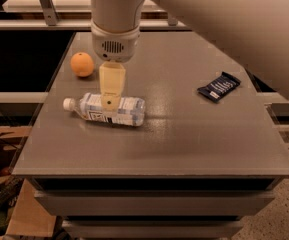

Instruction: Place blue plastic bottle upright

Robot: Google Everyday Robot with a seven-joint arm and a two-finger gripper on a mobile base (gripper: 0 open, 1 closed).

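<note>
The blue plastic bottle (119,112) lies on its side on the grey table (184,134), left of centre, its white cap (69,104) pointing left. My gripper (110,102) hangs down from the big white arm, its cream finger over the middle of the bottle, near the label. I cannot tell whether it touches the bottle.
An orange (82,64) sits behind and to the left of the bottle. A flat dark-blue snack wrapper (219,86) lies at the right. The white arm (224,19) crosses the upper right. The table's left edge is close to the bottle cap.
</note>
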